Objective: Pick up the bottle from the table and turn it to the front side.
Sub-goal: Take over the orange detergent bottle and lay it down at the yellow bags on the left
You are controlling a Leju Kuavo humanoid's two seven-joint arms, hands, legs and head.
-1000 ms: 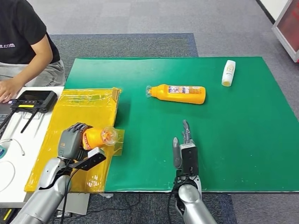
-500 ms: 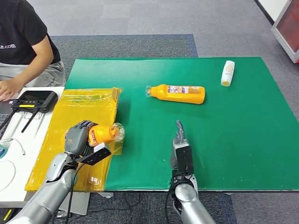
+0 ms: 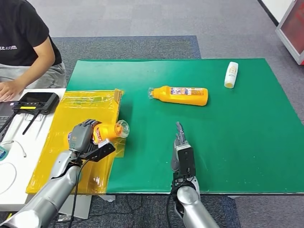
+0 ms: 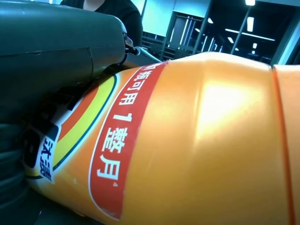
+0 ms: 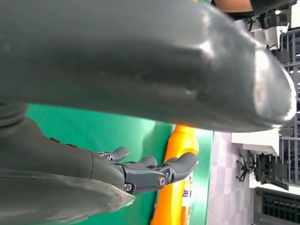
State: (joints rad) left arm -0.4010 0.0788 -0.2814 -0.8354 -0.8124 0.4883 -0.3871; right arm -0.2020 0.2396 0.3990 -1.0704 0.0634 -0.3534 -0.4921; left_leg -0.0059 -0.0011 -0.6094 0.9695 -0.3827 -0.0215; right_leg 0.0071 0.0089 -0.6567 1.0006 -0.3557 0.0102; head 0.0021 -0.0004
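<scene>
1. In the head view, the left robot hand is being seen clenched around an orange bottle, which is being held on its side just above the yellow plastic sheet at the near left of the counter. The clear cap end is being pointed toward the green mat. The right robot hand is being kept released, fingers straight and apart, near the front edge, grasping nothing. Another orange bottle of about the same size is lying on its side mid-mat, well apart from both hands, and a small white bottle is lying near the far right corner. A person is sitting at the far left.

2. In the left wrist view, the held bottle is being shown close up, its red label band with white lettering turned toward the camera and the dark thumb pressed along its side. The print and the contact are being revealed here, while the head view is giving only the bottle's place over the sheet. As a judgement, the turn is best being done by rolling the wrist slowly with the grip kept firm, since the smooth, glossy body is looking liable to slip.

3. In the right wrist view, the right hand's dark fingers are being shown extended and empty above the mat, with the other orange bottle lying beyond them. This alignment is not being made plain from above.
</scene>
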